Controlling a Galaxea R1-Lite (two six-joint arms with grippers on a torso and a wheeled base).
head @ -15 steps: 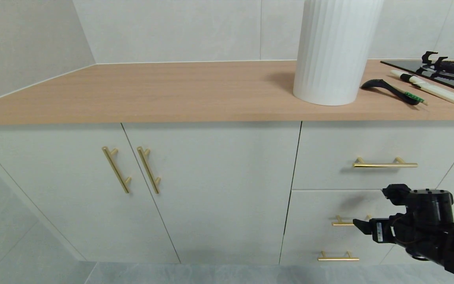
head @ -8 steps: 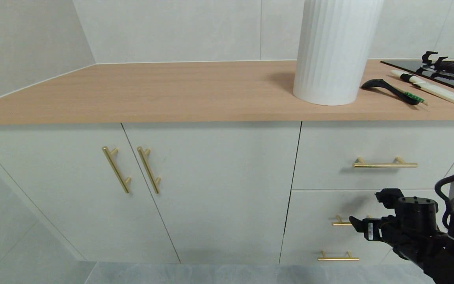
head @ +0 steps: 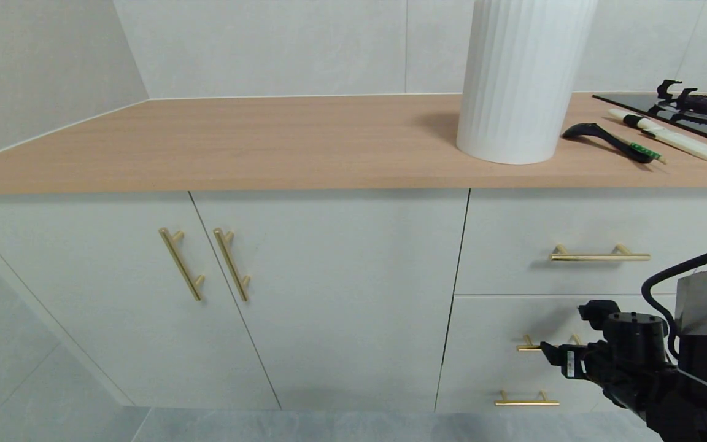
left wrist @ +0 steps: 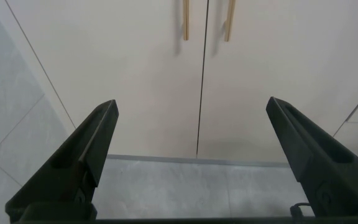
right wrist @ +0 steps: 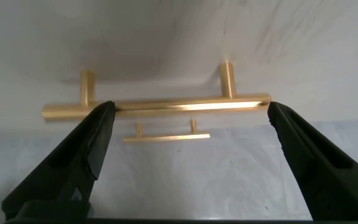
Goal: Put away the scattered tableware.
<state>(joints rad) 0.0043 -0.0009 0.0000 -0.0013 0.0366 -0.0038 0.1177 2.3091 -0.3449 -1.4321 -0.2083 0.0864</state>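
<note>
On the wooden counter (head: 267, 141), at the right, lie a black spoon (head: 605, 140), a thin green-tipped stick (head: 647, 150) and a white knife (head: 672, 138). My right gripper (head: 567, 328) hangs low in front of the drawers, open, right at the middle drawer's gold handle (head: 528, 347). In the right wrist view that handle (right wrist: 157, 107) runs across between the two spread fingers, gripper (right wrist: 188, 115) close to it but not closed on it. My left gripper (left wrist: 191, 112) is open and empty, low before the cabinet doors.
A tall white ribbed container (head: 516, 80) stands on the counter beside the utensils, with a black stove (head: 697, 110) at far right. Top drawer handle (head: 599, 255) and bottom drawer handle (head: 526, 402) are gold. Two door handles (left wrist: 186, 18) flank the door seam.
My right gripper has drifted left and slightly down, closer to the middle drawer's handle, and more of the arm behind it has come into view. Nothing on the counter moved.
</note>
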